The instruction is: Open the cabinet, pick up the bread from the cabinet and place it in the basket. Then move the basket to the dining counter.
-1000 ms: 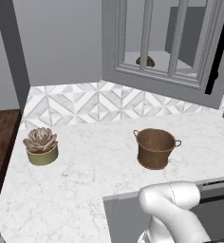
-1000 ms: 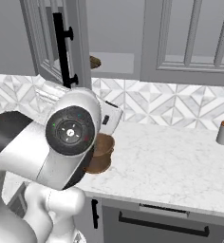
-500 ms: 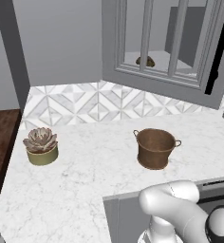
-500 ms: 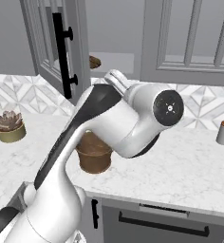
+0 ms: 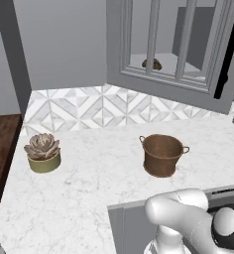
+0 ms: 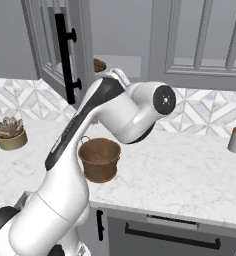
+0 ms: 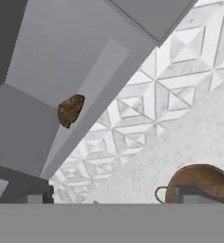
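1 bread (image 7: pixel 70 110) in the open cabinet (image 5: pixel 174 69); 1 basket (image 5: pixel 161 155) below.

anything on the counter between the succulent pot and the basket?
No. In the left base view the marble between the succulent pot and the basket is bare. The right base view shows less: the arm covers part of that stretch.

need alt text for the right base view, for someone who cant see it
The white arm bends up over a marble counter, in front of the copper basket. Behind it the cabinet door stands open, with the bread on the shelf inside.
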{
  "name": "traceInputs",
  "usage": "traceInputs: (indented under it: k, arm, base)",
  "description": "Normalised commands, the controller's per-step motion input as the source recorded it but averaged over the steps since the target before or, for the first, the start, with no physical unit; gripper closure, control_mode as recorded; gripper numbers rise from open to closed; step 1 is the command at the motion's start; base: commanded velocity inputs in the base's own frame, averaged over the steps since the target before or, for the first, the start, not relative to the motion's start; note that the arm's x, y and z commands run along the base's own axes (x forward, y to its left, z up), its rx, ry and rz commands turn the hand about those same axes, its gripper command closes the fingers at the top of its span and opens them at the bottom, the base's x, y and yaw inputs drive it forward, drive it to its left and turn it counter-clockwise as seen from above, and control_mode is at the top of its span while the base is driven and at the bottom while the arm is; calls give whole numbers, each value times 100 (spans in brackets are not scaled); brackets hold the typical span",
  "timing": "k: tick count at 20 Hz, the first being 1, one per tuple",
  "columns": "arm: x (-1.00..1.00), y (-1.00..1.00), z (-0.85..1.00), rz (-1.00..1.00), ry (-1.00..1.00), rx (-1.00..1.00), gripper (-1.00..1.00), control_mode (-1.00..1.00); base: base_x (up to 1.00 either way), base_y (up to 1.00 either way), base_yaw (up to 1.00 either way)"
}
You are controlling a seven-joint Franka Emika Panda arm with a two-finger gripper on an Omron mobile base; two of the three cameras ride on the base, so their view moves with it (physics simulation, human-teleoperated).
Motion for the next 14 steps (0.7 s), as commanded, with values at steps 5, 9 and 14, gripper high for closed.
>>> traceInputs:
  k: [5, 9, 14]
  arm:
    - [-59, 100, 0, 11, -6, -2, -100, -100]
    - [-100, 100, -6, 20, -23, -18, -100, -100]
    - [-92, 100, -4, 14, -24, -29, -100, -100]
  base:
    - [0, 0, 0]
    - [0, 0, 0]
    - [0, 0, 0]
